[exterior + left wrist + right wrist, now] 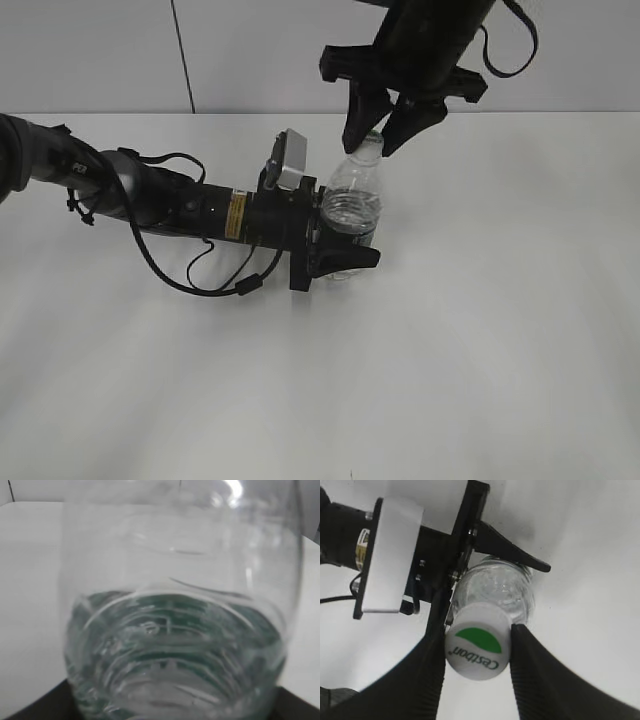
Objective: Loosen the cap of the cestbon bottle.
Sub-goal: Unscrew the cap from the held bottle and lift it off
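One cestbon bottle, upright at table centre. One cap, screwed on. Two grippers: left gripper from 9 o'clock grasps the body; right gripper from 12 o'clock clamps the cap.

A lab: bare white table, plain panelled wall.

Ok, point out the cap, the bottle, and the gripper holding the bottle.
cap [478,649], right wrist view, on its printed top.
bottle [352,205], exterior view, on its clear body.
left gripper [340,250], exterior view, between its fingertips at the bottle.
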Robot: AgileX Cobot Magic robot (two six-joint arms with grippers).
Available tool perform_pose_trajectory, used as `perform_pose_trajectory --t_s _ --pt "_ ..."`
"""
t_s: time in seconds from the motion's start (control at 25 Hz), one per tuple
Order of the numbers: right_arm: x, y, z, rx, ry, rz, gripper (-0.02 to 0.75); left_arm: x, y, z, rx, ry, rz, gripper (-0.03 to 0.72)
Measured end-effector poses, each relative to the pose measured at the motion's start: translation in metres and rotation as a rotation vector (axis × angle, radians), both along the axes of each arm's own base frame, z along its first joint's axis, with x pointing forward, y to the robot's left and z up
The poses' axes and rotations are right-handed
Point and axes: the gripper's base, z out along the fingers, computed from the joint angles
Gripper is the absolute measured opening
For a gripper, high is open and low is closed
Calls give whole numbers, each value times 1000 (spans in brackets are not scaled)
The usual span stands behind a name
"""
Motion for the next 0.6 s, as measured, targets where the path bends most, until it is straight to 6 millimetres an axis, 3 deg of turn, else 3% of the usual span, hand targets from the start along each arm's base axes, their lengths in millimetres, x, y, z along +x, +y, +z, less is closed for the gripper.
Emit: perform_pose_trajectory --t_s 0.6 --pt "0 0 0 -68 -228 607 302 -1 0 0 7 -6 -17 408"
